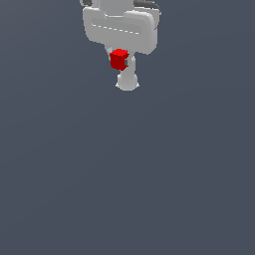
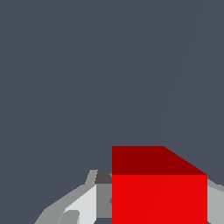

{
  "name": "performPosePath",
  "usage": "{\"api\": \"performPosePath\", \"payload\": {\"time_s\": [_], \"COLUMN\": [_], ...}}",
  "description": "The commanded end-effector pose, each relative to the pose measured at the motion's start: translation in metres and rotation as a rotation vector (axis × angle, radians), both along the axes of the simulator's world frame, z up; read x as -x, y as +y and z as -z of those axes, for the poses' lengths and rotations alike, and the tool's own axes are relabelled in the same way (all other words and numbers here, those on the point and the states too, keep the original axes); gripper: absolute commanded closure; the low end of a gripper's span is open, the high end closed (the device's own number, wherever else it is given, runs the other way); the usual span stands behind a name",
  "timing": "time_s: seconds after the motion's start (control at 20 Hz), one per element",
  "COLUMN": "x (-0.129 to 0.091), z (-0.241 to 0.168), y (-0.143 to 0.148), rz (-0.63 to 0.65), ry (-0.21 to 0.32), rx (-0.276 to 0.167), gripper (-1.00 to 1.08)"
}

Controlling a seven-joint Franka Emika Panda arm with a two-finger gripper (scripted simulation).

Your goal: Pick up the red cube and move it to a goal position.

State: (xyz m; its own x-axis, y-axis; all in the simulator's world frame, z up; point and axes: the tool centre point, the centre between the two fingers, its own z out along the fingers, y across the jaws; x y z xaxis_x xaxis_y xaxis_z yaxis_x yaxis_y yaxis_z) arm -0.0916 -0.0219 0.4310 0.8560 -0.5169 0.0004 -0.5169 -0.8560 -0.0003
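The small red cube (image 1: 119, 59) sits just under the white hand of the arm, near the top of the exterior view. My gripper (image 1: 120, 60) is shut on the red cube, one pale finger (image 1: 131, 63) showing on its right side there. In the wrist view the red cube (image 2: 158, 192) fills the space between the fingers (image 2: 83, 204), pressed against it on both sides. Whether the cube is lifted off the grey surface is hard to tell.
A plain dark grey floor (image 1: 129, 174) fills both views. A rounded white part of the arm (image 1: 127, 80) shows just below the cube in the exterior view.
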Motion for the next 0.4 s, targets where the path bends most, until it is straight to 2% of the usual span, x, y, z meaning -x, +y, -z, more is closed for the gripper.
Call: {"api": "performPosePath", "payload": {"time_s": [0.0, 0.35], "x": [0.0001, -0.001], "z": [-0.0064, -0.0063], "y": [-0.0006, -0.0007], "rz": [-0.001, -0.001], "ry": [0.001, 0.001], "rx": [0.0, 0.0], "gripper": [1.08, 1.08]}}
